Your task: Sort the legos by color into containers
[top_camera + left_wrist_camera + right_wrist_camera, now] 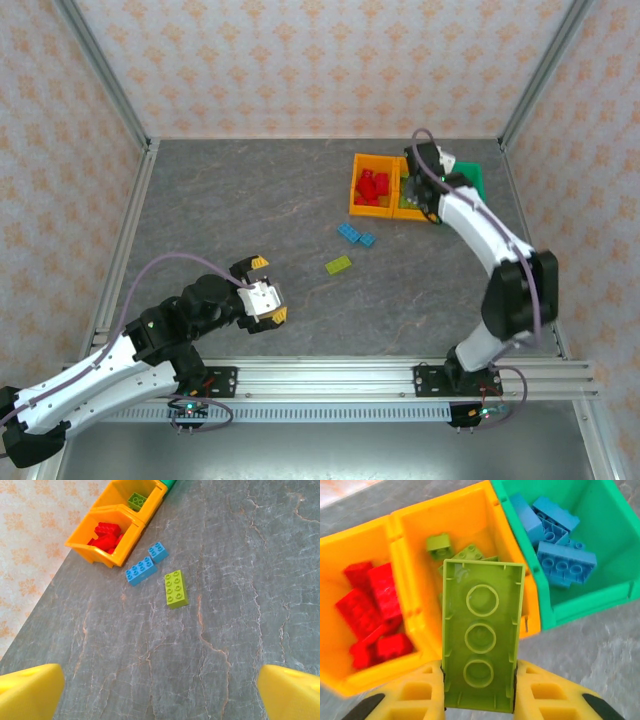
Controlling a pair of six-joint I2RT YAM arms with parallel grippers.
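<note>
The lime green brick (482,635) hangs over the middle orange bin (470,515), pinched at its near end by the right end effector (479,685). Released off-centre, it could strike the rim and tip right into the green bin (620,595) among the blue bricks (565,565). It could also bounce onto the desk (240,580). The left end effector (160,690) sits spread wide, near left.

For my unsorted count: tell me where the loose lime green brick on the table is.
In the top view the lime green brick lies flat, just nearer than the two light blue bricks, right of the left gripper.
</note>
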